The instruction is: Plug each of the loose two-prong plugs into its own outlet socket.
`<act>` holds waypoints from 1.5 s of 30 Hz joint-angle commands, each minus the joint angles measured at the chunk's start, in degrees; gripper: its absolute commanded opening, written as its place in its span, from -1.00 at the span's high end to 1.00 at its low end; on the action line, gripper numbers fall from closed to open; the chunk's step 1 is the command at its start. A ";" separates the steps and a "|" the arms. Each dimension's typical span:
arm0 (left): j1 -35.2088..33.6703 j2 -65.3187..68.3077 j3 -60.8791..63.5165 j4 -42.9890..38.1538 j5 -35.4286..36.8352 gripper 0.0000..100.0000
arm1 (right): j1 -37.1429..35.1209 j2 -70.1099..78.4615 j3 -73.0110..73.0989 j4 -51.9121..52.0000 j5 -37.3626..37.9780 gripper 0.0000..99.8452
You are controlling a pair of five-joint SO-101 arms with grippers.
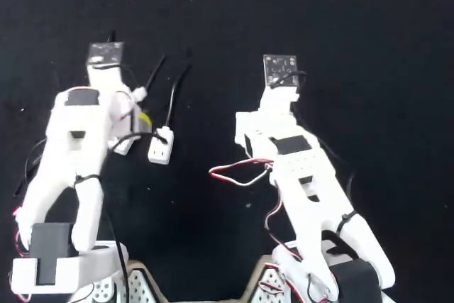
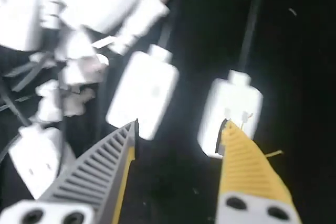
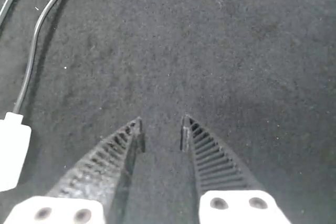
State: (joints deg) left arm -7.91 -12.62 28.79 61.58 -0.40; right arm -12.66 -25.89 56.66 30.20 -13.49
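Left hand point(image 2: 178, 125) hangs part open and empty above the matte black cloth surface point(image 2: 294, 51). Right hand point(image 3: 161, 125) is part open, also empty. Ahead of the left hand lie two white, rounded blocks, one socket block point(image 2: 142, 93) off its grey finger point(image 2: 105, 161) and a second socket block point(image 2: 231, 108) at its yellow finger point(image 2: 247, 166). Loose plugs point(image 2: 68, 72) jumble beyond the grey side. They are probably light, hard, slick plastic, so pinch a plug across its flat body sides.
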 commanded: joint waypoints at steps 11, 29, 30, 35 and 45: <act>5.49 9.14 2.68 -8.88 -7.74 0.49 | 1.14 -0.04 -3.38 -1.41 -0.53 0.75; 9.10 0.62 4.18 -4.13 -7.65 0.50 | 1.14 -0.31 -3.30 -1.32 -0.70 0.75; 9.27 0.70 5.32 -5.45 -7.65 0.50 | 1.14 -0.31 -3.30 -1.32 -0.79 0.75; 16.40 0.70 12.35 -12.48 -7.74 0.49 | 1.58 -0.40 -3.56 -1.32 -0.88 0.75; 25.10 0.62 13.32 -27.69 12.31 0.49 | 15.47 -6.46 -3.56 -1.85 -1.05 0.75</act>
State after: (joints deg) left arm 15.74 -9.54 42.59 39.60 4.79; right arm -1.67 -29.05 56.04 30.20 -13.85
